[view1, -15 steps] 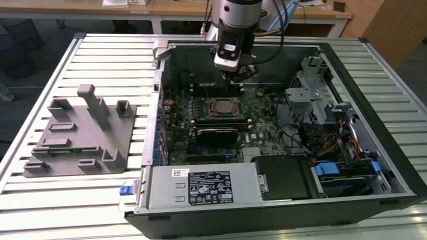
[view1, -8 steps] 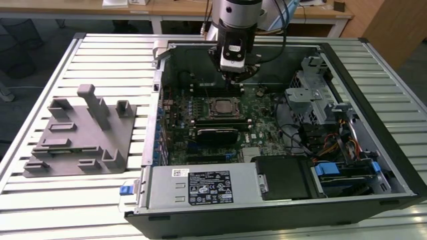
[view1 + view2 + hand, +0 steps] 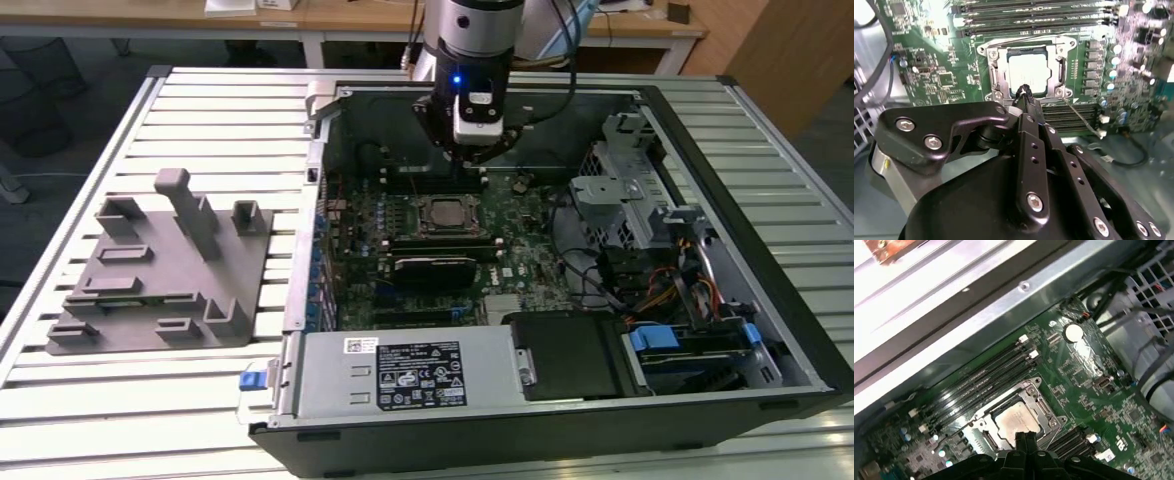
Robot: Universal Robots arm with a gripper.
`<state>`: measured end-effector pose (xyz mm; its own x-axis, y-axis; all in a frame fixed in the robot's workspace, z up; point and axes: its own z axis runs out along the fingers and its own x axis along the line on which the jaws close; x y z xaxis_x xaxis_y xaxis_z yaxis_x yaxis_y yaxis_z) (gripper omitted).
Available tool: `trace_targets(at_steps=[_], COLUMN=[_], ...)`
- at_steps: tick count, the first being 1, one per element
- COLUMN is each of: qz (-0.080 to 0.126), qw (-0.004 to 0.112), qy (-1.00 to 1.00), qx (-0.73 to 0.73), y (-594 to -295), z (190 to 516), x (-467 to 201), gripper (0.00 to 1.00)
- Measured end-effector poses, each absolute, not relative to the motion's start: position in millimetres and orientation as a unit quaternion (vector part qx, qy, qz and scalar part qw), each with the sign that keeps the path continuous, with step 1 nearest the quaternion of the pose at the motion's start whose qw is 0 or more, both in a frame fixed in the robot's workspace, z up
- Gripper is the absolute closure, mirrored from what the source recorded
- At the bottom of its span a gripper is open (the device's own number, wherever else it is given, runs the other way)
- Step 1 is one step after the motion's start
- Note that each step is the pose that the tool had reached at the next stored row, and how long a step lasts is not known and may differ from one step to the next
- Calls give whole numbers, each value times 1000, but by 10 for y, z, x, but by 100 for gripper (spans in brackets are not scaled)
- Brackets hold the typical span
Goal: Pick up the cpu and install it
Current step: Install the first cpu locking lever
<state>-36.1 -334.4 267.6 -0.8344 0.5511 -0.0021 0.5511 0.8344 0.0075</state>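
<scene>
Already the cpu [image 3: 1028, 72] lies flat inside the metal socket [image 3: 992, 75] on the green board [image 3: 934, 75]. It looks light, thin and stiff. Its shiny top could be slippery and it may break easily, so two opposite edges seem best to hold. Over one edge of the socket hangs the claw [image 3: 1024, 93], squeezed closed and holding nothing; I cannot tell if it touches the cpu
</scene>
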Motion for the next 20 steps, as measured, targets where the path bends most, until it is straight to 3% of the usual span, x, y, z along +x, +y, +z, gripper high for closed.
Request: trace_targets(at_steps=[20], qz=[4], qw=[1], qy=[994], qx=[110], y=[-3344], z=[2658], x=[-361], gripper=[89])
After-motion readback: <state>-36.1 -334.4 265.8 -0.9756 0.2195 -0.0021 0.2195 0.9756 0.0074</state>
